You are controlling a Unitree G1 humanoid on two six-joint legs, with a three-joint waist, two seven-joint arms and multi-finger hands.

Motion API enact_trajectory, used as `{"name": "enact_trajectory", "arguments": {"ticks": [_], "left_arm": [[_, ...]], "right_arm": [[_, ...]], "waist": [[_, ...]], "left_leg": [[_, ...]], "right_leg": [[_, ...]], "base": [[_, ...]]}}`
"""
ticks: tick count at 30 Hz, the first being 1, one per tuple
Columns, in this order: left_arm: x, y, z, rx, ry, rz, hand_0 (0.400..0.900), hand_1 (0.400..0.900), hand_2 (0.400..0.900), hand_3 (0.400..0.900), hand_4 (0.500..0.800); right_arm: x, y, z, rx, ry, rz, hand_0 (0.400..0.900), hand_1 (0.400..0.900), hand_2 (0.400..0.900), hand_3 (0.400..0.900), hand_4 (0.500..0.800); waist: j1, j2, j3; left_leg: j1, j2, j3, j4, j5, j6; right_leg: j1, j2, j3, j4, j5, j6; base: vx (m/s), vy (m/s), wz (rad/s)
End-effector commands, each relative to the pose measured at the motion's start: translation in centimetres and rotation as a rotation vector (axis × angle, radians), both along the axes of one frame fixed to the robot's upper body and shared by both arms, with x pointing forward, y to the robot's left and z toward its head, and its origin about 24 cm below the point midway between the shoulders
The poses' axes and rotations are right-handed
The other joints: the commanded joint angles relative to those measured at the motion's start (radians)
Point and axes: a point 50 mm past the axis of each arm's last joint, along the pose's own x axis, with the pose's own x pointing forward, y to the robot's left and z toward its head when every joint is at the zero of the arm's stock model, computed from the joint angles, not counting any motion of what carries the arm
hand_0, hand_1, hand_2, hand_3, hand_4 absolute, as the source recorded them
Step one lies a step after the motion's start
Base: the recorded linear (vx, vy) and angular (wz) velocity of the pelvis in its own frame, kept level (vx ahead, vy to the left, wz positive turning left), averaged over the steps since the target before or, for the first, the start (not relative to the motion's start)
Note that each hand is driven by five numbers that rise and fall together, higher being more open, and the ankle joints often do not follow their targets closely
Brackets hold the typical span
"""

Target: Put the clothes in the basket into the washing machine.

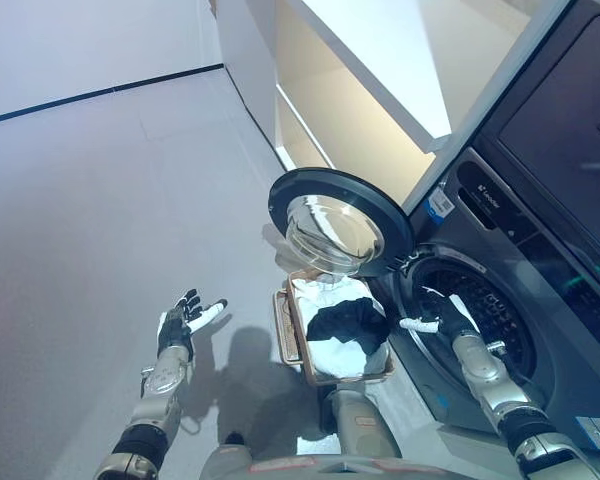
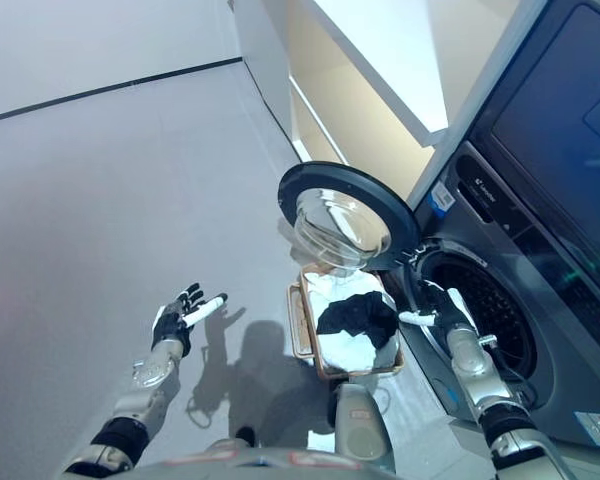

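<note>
Open-fingered right hand at the washing machine drum rim; basket, long axis twelve-to-six, at nine o'clock; left hand spread wide.

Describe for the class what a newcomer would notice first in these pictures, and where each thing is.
The washing machine's round door stands swung wide open at centre, its glass bowl gleaming. Just below it on the floor sits a basket of white and black clothes. The right hand is at the drum opening; the left hand hangs open over the floor.
</note>
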Motion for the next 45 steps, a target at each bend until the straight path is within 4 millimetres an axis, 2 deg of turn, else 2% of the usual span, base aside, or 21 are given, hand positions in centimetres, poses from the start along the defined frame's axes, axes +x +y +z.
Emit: {"name": "enact_trajectory", "arguments": {"ticks": [1,3,4,6,7,8,9,11,15,16,17,18,19,20,22,23,27,28,35,37,45], "left_arm": [[2.2,1.3,3.2,0.043,-0.177,0.003,0.900,0.900,0.900,0.900,0.800],[2.4,1.1,3.4,0.041,-0.186,-0.003,0.900,0.900,0.900,0.900,0.800],[2.7,1.1,3.5,0.038,-0.189,-0.003,0.900,0.900,0.900,0.900,0.800],[2.8,1.1,3.2,0.033,-0.173,0.015,0.900,0.900,0.900,0.900,0.800],[2.7,1.2,3.1,0.028,-0.176,0.036,0.900,0.900,0.900,0.900,0.800],[2.7,1.2,3.1,0.028,-0.177,0.037,0.900,0.900,0.900,0.900,0.800],[2.8,1.0,3.2,0.027,-0.185,0.040,0.900,0.900,0.900,0.900,0.800],[2.9,1.1,3.1,0.026,-0.181,0.048,0.900,0.900,0.900,0.900,0.800],[2.5,1.6,3.3,0.019,-0.204,0.093,0.900,0.900,0.900,0.900,0.800],[2.8,1.8,4.3,0.005,-0.261,0.111,0.900,0.900,0.900,0.900,0.800],[2.9,1.8,4.5,0.000,-0.269,0.111,0.900,0.900,0.900,0.900,0.800],[2.9,1.8,4.5,0.000,-0.270,0.112,0.900,0.900,0.900,0.900,0.800],[3.3,1.7,5.2,-0.003,-0.303,0.109,0.900,0.900,0.900,0.900,0.800],[4.6,1.3,7.2,0.008,-0.393,0.068,0.900,0.900,0.900,0.900,0.800],[5.0,1.1,8.2,0.018,-0.439,0.059,0.900,0.900,0.900,0.900,0.800],[5.9,0.7,10.6,0.000,-0.546,0.046,0.900,0.900,0.900,0.900,0.800],[6.2,0.4,12.3,-0.011,-0.629,0.066,0.900,0.900,0.900,0.900,0.800],[6.3,0.5,13.3,0.000,-0.673,0.075,0.900,0.900,0.900,0.900,0.800],[6.4,0.0,14.6,0.001,-0.733,0.099,0.900,0.900,0.900,0.900,0.800],[6.6,-0.8,15.0,-0.006,-0.749,0.083,0.900,0.900,0.900,0.900,0.800],[6.9,-2.3,16.6,-0.014,-0.815,0.022,0.900,0.900,0.900,0.900,0.800]], "right_arm": [[-0.1,-1.2,1.3,-0.062,-0.083,0.008,0.900,0.900,0.900,0.900,0.800],[-0.2,-1.3,1.2,-0.072,-0.075,0.005,0.900,0.900,0.900,0.900,0.800],[0.0,-1.4,1.2,-0.084,-0.075,0.003,0.900,0.900,0.900,0.900,0.800],[0.6,-1.2,1.1,-0.081,-0.077,-0.016,0.900,0.900,0.900,0.900,0.800],[1.0,-1.1,1.0,-0.082,-0.071,-0.024,0.900,0.900,0.900,0.900,0.800],[1.1,-1.0,1.0,-0.082,-0.072,-0.023,0.900,0.900,0.900,0.900,0.800],[1.8,-0.8,1.0,-0.118,-0.061,-0.004,0.900,0.900,0.900,0.900,0.800],[2.1,-0.6,1.1,-0.131,-0.061,0.008,0.900,0.900,0.900,0.900,0.800],[3.4,-0.5,1.7,-0.226,-0.059,0.058,0.900,0.900,0.900,0.900,0.800],[4.0,-0.5,2.2,-0.254,-0.066,0.074,0.900,0.900,0.900,0.900,0.800],[4.2,-0.5,2.3,-0.281,-0.061,0.083,0.900,0.900,0.900,0.900,0.800],[4.2,-0.5,2.3,-0.281,-0.062,0.083,0.900,0.900,0.900,0.900,0.800],[4.8,-0.3,2.7,-0.317,-0.067,0.103,0.900,0.900,0.900,0.900,0.800],[5.7,-0.4,3.3,-0.346,-0.079,0.085,0.900,0.900,0.900,0.900,0.800],[6.3,-0.5,3.8,-0.374,-0.086,0.079,0.900,0.900,0.900,0.900,0.800],[7.5,-0.4,4.9,-0.432,-0.119,0.095,0.900,0.900,0.900,0.900,0.800],[8.5,-0.2,5.8,-0.473,-0.137,0.075,0.900,0.900,0.900,0.900,0.800],[9.4,-0.2,7.0,-0.520,-0.171,0.070,0.900,0.900,0.900,0.900,0.800],[10.6,-1.4,9.7,-0.593,-0.255,0.013,0.900,0.900,0.900,0.900,0.800],[10.5,-3.0,10.8,-0.629,-0.264,-0.051,0.900,0.900,0.900,0.900,0.800],[10.2,-6.1,13.0,-0.748,-0.251,-0.143,0.900,0.900,0.900,0.900,0.800]], "waist": [[0.033,-0.045,-0.002],[0.036,-0.045,0.009],[0.039,-0.049,0.020],[0.070,-0.057,0.044],[0.091,-0.056,0.054],[0.093,-0.056,0.058],[0.104,-0.039,0.068],[0.113,-0.029,0.077],[0.150,0.032,0.088],[0.155,0.058,0.099],[0.161,0.064,0.107],[0.162,0.063,0.107],[0.174,0.068,0.117],[0.188,0.072,0.154],[0.194,0.073,0.168],[0.205,0.080,0.205],[0.218,0.082,0.236],[0.229,0.078,0.266],[0.236,0.082,0.315],[0.242,0.092,0.328],[0.256,0.113,0.334]], "left_leg": [[-0.071,-0.068,0.014,0.435,0.259,0.043],[-0.126,-0.065,0.029,0.479,0.257,0.053],[-0.170,-0.034,0.058,0.460,0.265,0.066],[-0.261,-0.046,0.045,0.400,0.240,0.080],[-0.318,-0.039,0.018,0.342,0.262,0.068],[-0.313,-0.037,0.019,0.343,0.259,0.068],[-0.347,0.025,0.014,0.204,0.333,0.037],[-0.323,0.045,0.011,0.122,0.357,0.025],[-0.307,0.104,-0.051,-0.082,0.433,-0.015],[-0.322,0.093,0.003,-0.023,0.367,-0.016],[-0.325,0.080,0.024,0.001,0.344,-0.013],[-0.325,0.079,0.026,0.003,0.342,-0.013],[-0.341,0.054,0.034,0.028,0.323,-0.007],[-0.391,0.027,0.055,0.078,0.303,-0.004],[-0.422,0.015,0.062,0.095,0.295,-0.002],[-0.481,0.010,0.079,0.104,0.305,-0.007],[-0.528,0.012,0.084,0.092,0.316,-0.012],[-0.576,0.014,0.080,0.103,0.322,-0.016],[-0.691,0.008,0.063,0.145,0.324,-0.028],[-0.744,-0.005,0.056,0.180,0.319,-0.035],[-0.897,-0.034,0.026,0.266,0.296,-0.038]], "right_leg": [[0.067,-0.001,0.060,-0.144,0.120,0.048],[0.084,0.002,0.056,-0.141,0.106,0.039],[0.107,0.004,0.057,-0.143,0.098,0.032],[0.145,0.010,0.077,-0.160,0.084,0.025],[0.167,0.022,0.096,-0.167,0.073,0.029],[0.170,0.023,0.098,-0.166,0.072,0.028],[0.179,0.028,0.108,-0.161,0.056,0.036],[0.184,0.030,0.118,-0.154,0.046,0.041],[0.181,0.025,0.177,-0.103,-0.012,0.070],[0.161,-0.014,0.188,-0.050,-0.049,0.086],[0.150,-0.037,0.193,-0.040,-0.048,0.096],[0.150,-0.038,0.195,-0.038,-0.049,0.096],[0.139,-0.060,0.200,-0.029,-0.040,0.107],[0.103,-0.095,0.198,-0.026,-0.019,0.122],[0.079,-0.108,0.201,-0.035,-0.005,0.129],[0.033,-0.124,0.192,-0.051,0.023,0.137],[-0.010,-0.136,0.164,-0.067,0.045,0.140],[-0.056,-0.136,0.147,-0.056,0.054,0.142],[-0.161,-0.144,0.118,0.028,0.033,0.144],[-0.203,-0.151,0.103,0.075,0.017,0.144],[-0.347,-0.173,0.094,0.192,-0.024,0.142]], "base": [[0.10,-0.276,0.09],[0.07,-0.216,0.14],[0.09,-0.186,-0.03],[0.15,-0.107,-0.45],[0.15,-0.041,-0.55],[0.20,0.051,-0.61],[0.16,0.125,-0.46],[0.15,0.124,-0.43],[0.15,0.284,-0.67],[0.09,0.433,-0.76],[0.05,0.331,-0.53],[0.04,0.226,-0.40],[-0.05,0.237,-0.33],[-0.08,0.301,-0.36],[-0.13,0.174,-0.09],[-0.12,0.087,0.03],[-0.10,0.080,0.08],[-0.10,0.015,0.01],[-0.07,0.008,0.15],[-0.02,0.002,0.23],[-0.02,-0.004,0.15]]}}
